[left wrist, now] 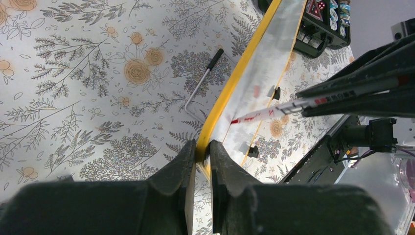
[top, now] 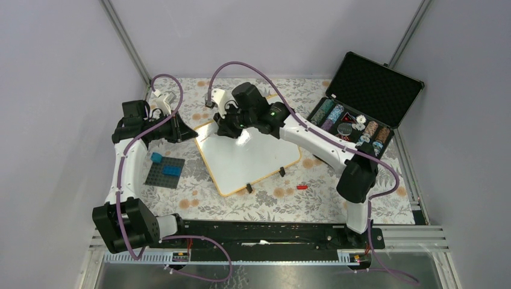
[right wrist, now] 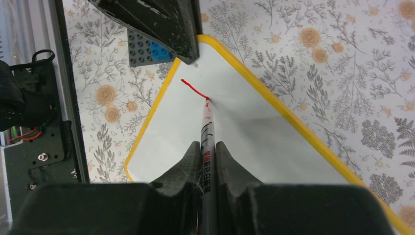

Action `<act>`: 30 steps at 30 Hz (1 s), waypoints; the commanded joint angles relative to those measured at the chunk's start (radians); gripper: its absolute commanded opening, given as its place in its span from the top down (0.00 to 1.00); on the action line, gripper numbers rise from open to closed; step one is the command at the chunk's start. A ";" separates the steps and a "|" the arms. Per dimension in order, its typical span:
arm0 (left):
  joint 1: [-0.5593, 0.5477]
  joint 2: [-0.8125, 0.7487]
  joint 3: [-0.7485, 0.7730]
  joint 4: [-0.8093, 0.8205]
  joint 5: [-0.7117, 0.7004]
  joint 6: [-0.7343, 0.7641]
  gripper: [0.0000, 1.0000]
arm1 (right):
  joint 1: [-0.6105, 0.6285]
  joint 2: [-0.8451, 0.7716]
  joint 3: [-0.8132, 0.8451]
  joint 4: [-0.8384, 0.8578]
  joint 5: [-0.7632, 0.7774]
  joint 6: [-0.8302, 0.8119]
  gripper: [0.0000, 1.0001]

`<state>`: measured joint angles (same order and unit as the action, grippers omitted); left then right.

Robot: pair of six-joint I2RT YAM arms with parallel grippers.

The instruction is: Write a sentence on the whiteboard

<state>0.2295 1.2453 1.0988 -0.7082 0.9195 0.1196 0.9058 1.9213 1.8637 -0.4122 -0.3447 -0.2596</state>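
Observation:
The whiteboard (top: pixel 250 159) with its yellow rim lies at the table's middle, and shows in the right wrist view (right wrist: pixel 254 142). My left gripper (left wrist: pixel 200 152) is shut on the board's rim (left wrist: pixel 222 98) at its far left corner (top: pixel 196 133). My right gripper (right wrist: pixel 208 147) is shut on a red marker (right wrist: pixel 206 132). The marker's tip touches the board near that corner. The sentence is only a short curved red stroke (right wrist: pixel 193 89). In the left wrist view the marker (left wrist: pixel 288 105) comes in from the right with its tip on the board.
A grey Lego plate with blue bricks (top: pixel 166 170) lies left of the board. An open black case of small parts (top: pixel 358 108) stands at the back right. A red marker cap (top: pixel 302 187) lies in front of the board. The board's wire stand sticks out beside the rim.

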 commanded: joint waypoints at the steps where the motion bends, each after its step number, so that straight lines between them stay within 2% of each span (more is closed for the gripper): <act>1: 0.004 -0.010 0.024 0.030 0.000 0.005 1.00 | -0.032 -0.056 -0.022 0.013 0.065 -0.029 1.00; 6: 0.004 -0.011 0.023 0.030 0.002 0.004 1.00 | -0.040 -0.065 -0.025 0.002 0.042 -0.032 1.00; 13: 0.004 -0.013 0.022 0.031 0.005 0.007 1.00 | -0.032 -0.094 -0.011 -0.025 -0.130 -0.003 1.00; 30: 0.004 -0.012 0.019 0.030 0.010 0.008 1.00 | -0.022 -0.015 0.060 -0.030 -0.093 0.025 1.00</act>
<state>0.2295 1.2449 1.0988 -0.7086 0.9222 0.1192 0.8783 1.8954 1.8622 -0.4374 -0.4377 -0.2539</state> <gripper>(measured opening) 0.136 0.169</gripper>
